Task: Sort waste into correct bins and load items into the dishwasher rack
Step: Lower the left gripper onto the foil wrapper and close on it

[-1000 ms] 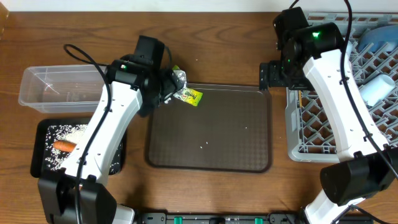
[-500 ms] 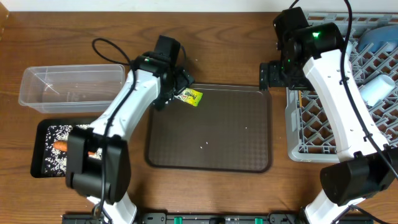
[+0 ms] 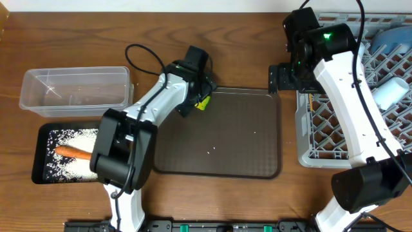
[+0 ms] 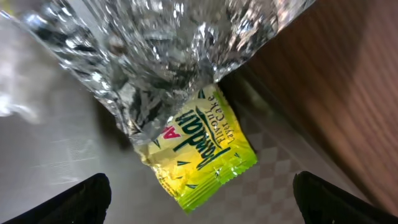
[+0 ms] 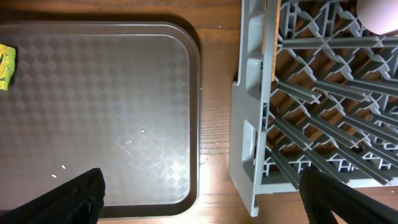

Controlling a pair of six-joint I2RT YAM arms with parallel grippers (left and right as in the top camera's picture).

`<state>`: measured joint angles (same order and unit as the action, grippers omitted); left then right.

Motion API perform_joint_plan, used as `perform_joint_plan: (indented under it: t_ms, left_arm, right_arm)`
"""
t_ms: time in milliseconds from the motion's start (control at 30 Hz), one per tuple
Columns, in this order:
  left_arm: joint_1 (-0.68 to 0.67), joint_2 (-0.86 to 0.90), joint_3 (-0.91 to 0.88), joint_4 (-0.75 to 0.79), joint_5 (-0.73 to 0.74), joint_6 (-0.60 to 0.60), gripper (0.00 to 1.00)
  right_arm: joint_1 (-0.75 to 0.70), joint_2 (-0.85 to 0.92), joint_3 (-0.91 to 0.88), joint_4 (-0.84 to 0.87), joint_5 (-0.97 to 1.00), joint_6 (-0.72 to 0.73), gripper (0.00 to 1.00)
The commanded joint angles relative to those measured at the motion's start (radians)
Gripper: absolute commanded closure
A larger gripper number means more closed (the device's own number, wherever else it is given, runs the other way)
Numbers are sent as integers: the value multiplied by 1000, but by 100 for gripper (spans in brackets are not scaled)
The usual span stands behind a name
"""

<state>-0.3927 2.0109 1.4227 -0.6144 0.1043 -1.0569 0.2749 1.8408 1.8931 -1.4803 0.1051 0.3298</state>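
My left gripper (image 4: 199, 202) is open and hovers just above the crumpled silver foil (image 4: 168, 56) and the yellow-green wrapper (image 4: 202, 149). The two lie touching at the far left corner of the brown serving tray. In the overhead view the left gripper (image 3: 192, 98) hides the foil, and only an edge of the wrapper (image 3: 204, 102) shows. My right gripper (image 5: 199, 202) is open and empty over the gap between that tray and the grey dishwasher rack (image 3: 302, 132). The black tray (image 3: 42, 136) holds rice (image 3: 80, 138) and the carrot (image 3: 73, 153). The clear tub (image 3: 74, 90) stands behind it.
The brown serving tray (image 3: 219, 138) fills the middle of the table, with a few rice grains on it. The rack holds a dark blue bowl (image 3: 394, 40) and a pale blue cup (image 3: 393, 95). The right arm reaches across the rack's left side.
My left arm has swung right, from beside the clear tub to the brown tray's far left corner, and now covers the foil. The carrot is now uncovered. The right arm has not moved.
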Motion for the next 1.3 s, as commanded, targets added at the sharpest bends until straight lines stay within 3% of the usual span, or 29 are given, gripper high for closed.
perform_joint_plan:
  t_ms: [0, 300, 1267]
  left_arm:
    - [6, 16, 18, 3, -13, -30, 3]
    - [19, 17, 2, 3, -52, -109, 3]
    - [22, 93, -8, 27, -99, -108, 4]
  right_arm:
    - [2, -10, 3, -1, 7, 14, 1]
    - [2, -10, 3, -1, 7, 14, 1]
    - [1, -10, 3, -1, 7, 14, 1]
